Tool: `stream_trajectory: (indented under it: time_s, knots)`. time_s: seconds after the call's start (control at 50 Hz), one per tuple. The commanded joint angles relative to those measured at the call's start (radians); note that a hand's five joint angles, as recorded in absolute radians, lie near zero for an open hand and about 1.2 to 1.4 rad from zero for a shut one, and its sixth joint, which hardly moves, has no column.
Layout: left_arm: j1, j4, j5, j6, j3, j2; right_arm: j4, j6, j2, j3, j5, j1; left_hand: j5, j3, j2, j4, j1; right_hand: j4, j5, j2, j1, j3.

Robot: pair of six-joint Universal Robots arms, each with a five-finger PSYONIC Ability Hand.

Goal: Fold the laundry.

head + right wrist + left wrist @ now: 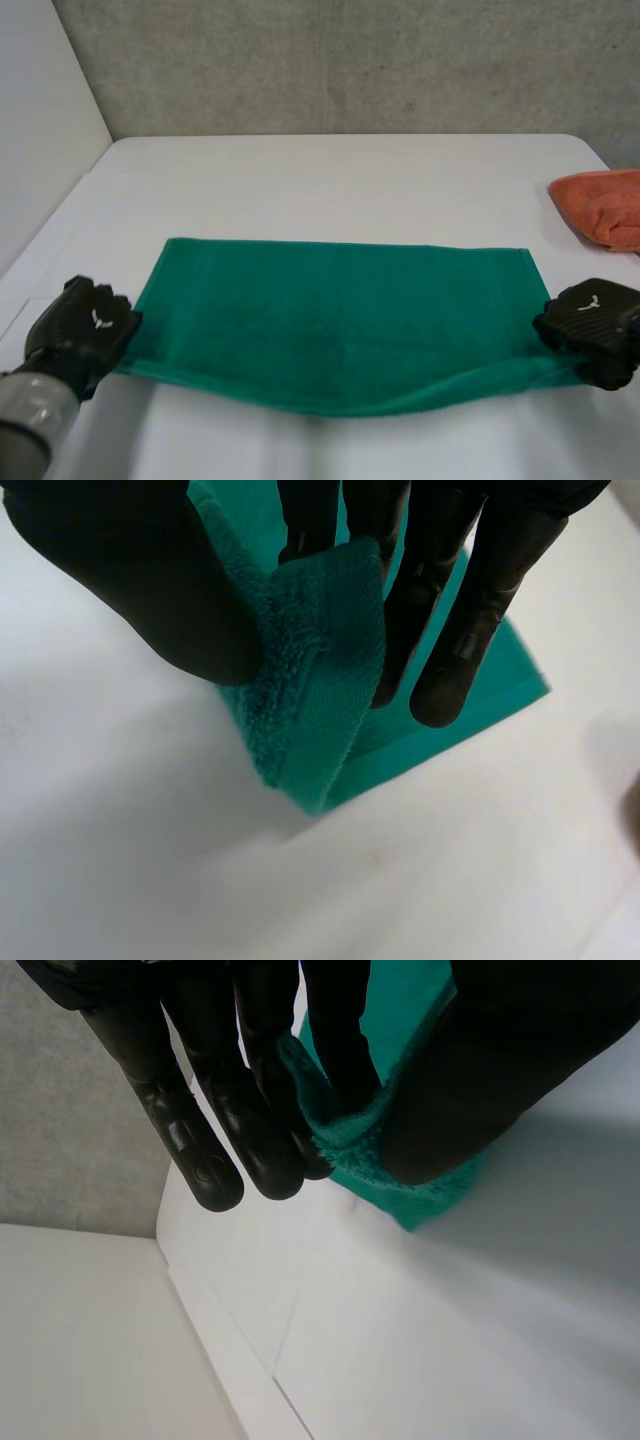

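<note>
A green towel lies spread across the white table, its near edge lifted off the surface and sagging in the middle. My left hand pinches the near left corner; in the left wrist view the green towel is squeezed between thumb and fingers. My right hand holds the near right corner. In the right wrist view a doubled flap of the green towel is clamped between the thumb and the fingers, with the far corner flat on the table beyond.
An orange cloth lies bunched at the table's right edge, beyond my right hand. A grey concrete wall runs behind the table. The table's left edge lies close to my left hand.
</note>
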Motion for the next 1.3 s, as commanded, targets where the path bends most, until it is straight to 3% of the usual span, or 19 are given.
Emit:
stream_trajectory:
  time_s: [0.02, 0.12, 0.32, 0.42, 0.76, 0.78, 0.8, 0.82, 0.96, 1.1, 1.3]
  knots:
    - [-0.033, 0.150, -0.011, -0.006, 0.146, -0.255, -0.122, 0.077, 0.184, -0.085, 0.100, 0.083, 0.240, 0.206, 0.203, 0.196, 0.277, 0.209, 0.233, 0.224, 0.441, 0.220]
    - [-0.088, 0.182, -0.029, -0.009, 0.327, -0.441, -0.217, 0.156, 0.282, -0.210, 0.205, 0.157, 0.240, 0.206, 0.203, 0.196, 0.277, 0.209, 0.233, 0.224, 0.441, 0.220]
    - [-0.116, 0.211, -0.123, -0.010, 0.617, -0.719, -0.423, 0.238, 0.413, -0.344, 0.229, 0.217, 0.240, 0.206, 0.203, 0.196, 0.277, 0.209, 0.233, 0.224, 0.441, 0.220]
    - [-0.128, 0.229, -0.146, 0.000, 0.744, -0.835, -0.489, 0.238, 0.511, -0.428, 0.284, 0.257, 0.240, 0.206, 0.203, 0.196, 0.277, 0.209, 0.233, 0.224, 0.441, 0.220]
    - [-0.139, 0.254, -0.180, 0.014, 0.930, -1.003, -0.543, 0.244, 0.715, -0.640, 0.383, 0.284, 0.238, 0.203, 0.200, 0.194, 0.275, 0.169, 0.194, 0.184, 0.402, 0.181]
    - [-0.140, 0.254, -0.180, 0.016, 0.930, -1.004, -0.547, 0.247, 0.715, -0.643, 0.383, 0.287, -0.070, -0.105, -0.108, -0.114, -0.033, -0.125, -0.100, -0.110, 0.108, -0.113]
    - [-0.151, 0.259, -0.181, 0.017, 0.930, -1.004, -0.563, 0.253, 0.715, -0.645, 0.383, 0.292, -0.748, -0.782, -0.785, -0.792, -0.711, -0.785, -0.760, -0.769, -0.552, -0.773]
    - [-0.154, 0.262, -0.180, 0.016, 0.932, -1.004, -0.573, 0.259, 0.712, -0.646, 0.386, 0.293, -0.978, -1.013, -1.016, -1.022, -0.941, -1.013, -0.989, -0.998, -0.781, -1.001]
    - [-0.177, 0.370, -0.186, 0.013, 0.941, -0.961, -0.647, 0.385, 0.597, -0.646, 0.430, 0.294, -0.982, -1.016, -1.019, -1.025, -0.945, -1.013, -0.989, -0.998, -0.781, -1.001]
    - [-0.176, 0.406, -0.204, -0.001, 0.872, -0.840, -0.638, 0.517, 0.444, -0.594, 0.415, 0.289, -0.982, -1.016, -1.019, -1.025, -0.945, -1.013, -0.989, -0.998, -0.781, -1.001]
    - [-0.173, 0.403, -0.189, -0.024, 0.627, -0.705, -0.417, 0.549, 0.263, -0.421, 0.219, 0.194, -0.975, -1.009, -1.012, -1.019, -0.938, -1.013, -0.989, -0.998, -0.781, -1.001]
